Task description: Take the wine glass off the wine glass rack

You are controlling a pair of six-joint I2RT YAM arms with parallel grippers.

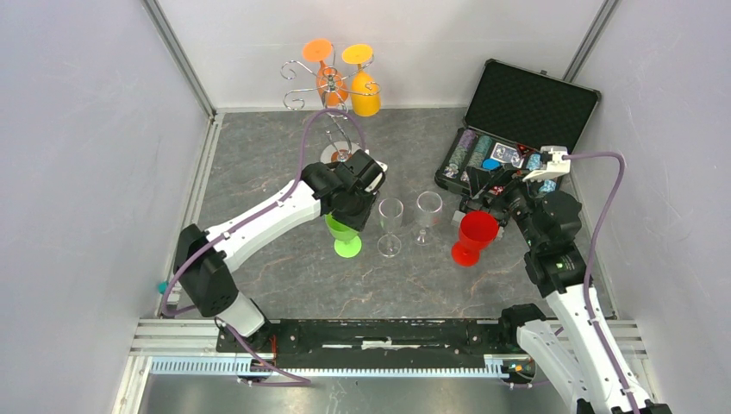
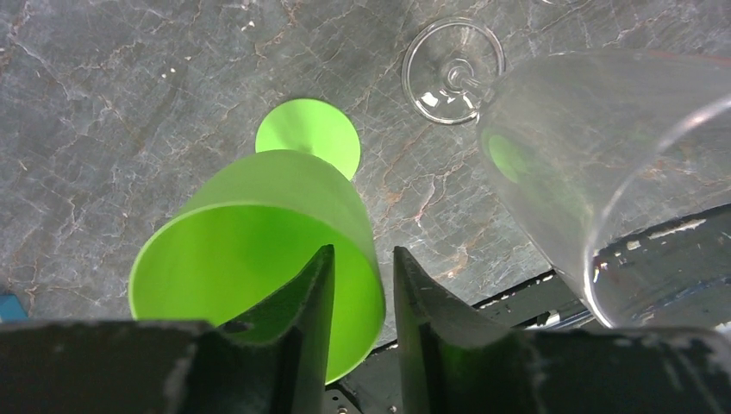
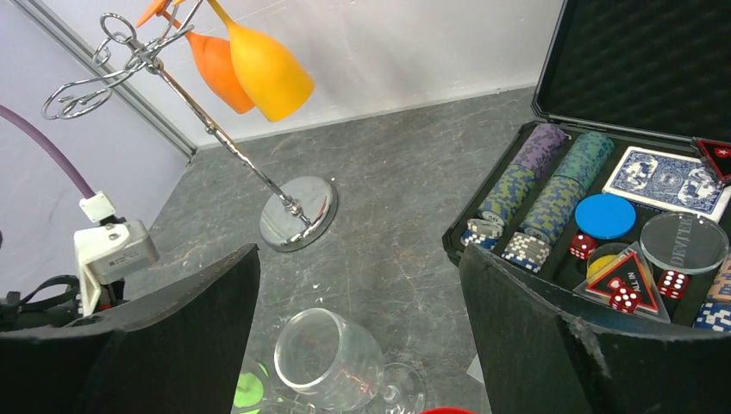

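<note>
The silver wine glass rack (image 1: 332,86) stands at the back of the table, its round base (image 3: 299,211) on the slab. An orange glass (image 1: 330,79) and a yellow glass (image 1: 365,90) hang upside down from its arms, and both show in the right wrist view (image 3: 267,69). My left gripper (image 1: 358,216) is over a green glass (image 1: 345,235) that stands on the table. Its jaws (image 2: 364,250) are slightly apart, one finger inside the green cup (image 2: 250,250) and one outside. My right gripper (image 1: 490,200) is wide open (image 3: 358,252) and empty above a red glass (image 1: 474,237).
Two clear glasses (image 1: 390,226) (image 1: 428,216) stand upright between the green and red ones, close to my left gripper (image 2: 603,172). An open black poker case (image 1: 517,129) with chips, cards and dice lies at the back right. Walls close in the left, right and rear.
</note>
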